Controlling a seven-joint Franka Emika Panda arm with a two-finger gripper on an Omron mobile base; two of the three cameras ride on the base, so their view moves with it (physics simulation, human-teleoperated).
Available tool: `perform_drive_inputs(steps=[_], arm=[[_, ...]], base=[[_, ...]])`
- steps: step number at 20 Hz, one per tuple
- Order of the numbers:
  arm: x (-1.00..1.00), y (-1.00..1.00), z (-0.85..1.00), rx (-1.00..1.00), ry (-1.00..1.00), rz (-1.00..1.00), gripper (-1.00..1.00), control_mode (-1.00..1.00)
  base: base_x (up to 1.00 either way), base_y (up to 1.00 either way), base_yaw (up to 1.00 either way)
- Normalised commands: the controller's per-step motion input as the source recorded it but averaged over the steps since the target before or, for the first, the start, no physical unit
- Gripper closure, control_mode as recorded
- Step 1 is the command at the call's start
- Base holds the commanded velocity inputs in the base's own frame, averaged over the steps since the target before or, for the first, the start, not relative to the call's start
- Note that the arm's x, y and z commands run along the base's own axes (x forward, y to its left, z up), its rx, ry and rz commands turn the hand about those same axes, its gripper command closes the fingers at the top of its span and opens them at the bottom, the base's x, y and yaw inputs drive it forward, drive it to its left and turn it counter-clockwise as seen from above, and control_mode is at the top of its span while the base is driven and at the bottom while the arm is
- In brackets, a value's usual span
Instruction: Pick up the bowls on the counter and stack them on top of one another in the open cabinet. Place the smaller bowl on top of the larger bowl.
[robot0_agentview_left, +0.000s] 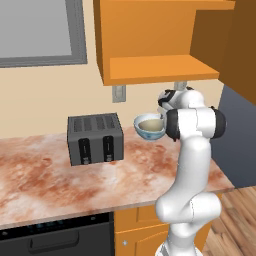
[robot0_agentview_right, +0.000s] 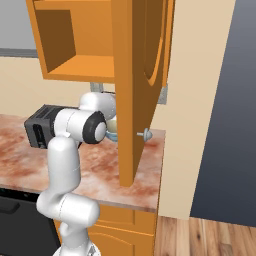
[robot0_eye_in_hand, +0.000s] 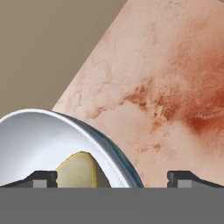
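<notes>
Bowls were seen stacked one inside the other on the counter (robot0_agentview_left: 60, 175), not in the cabinet (robot0_agentview_left: 160, 67). The larger bowl (robot0_agentview_left: 149, 127), white with a blue pattern outside, stood upright on the marbled slab near the back wall, to the right of a dark four-slot toaster (robot0_agentview_left: 95, 138) and well apart from it. The smaller bowl (robot0_eye_in_hand: 81, 170), yellowish-beige inside, was seen in the hand view nested within the larger bowl's pale interior, partly hidden behind its rim. In the left base view a tan inner surface was seen within the white rim.

The gripper (robot0_eye_in_hand: 111, 177) was seen in the hand view with its two dark fingertips (robot0_eye_in_hand: 41, 178) spread as wide as they go. One tip lay over the larger bowl's interior and the other over the bare counter beyond its rim, so that the near wall of the bowl lay between them. Nothing was clasped; whether either tip touched the bowl could not be told. In the left base view the hand was seen just right of the bowl, below the cabinet's orange shelf.

The cabinet's compartment was seen above the bowls. Its open door (robot0_agentview_right: 135, 95) hung forward in the right base view, hiding most of the bowl behind it.
</notes>
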Motion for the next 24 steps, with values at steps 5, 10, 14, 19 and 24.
perform_drive_inputs(steps=[5,10,14,19,24], arm=[[0.00,0.10,-0.12,0.00,0.00,0.04,-1.00,-1.00],[0.00,0.11,-0.18,-0.01,0.00,0.02,-1.00,-1.00],[0.06,0.02,-0.22,-0.03,0.00,0.00,-1.00,-1.00],[0.03,0.04,-0.14,0.00,0.00,0.00,1.00,-1.00],[0.00,0.00,0.00,0.00,0.00,0.00,1.00,-1.00]], base=[[0.00,0.00,0.00],[0.00,0.00,0.00],[0.00,0.00,0.00],[0.00,0.00,0.00],[0.00,0.00,0.00]])
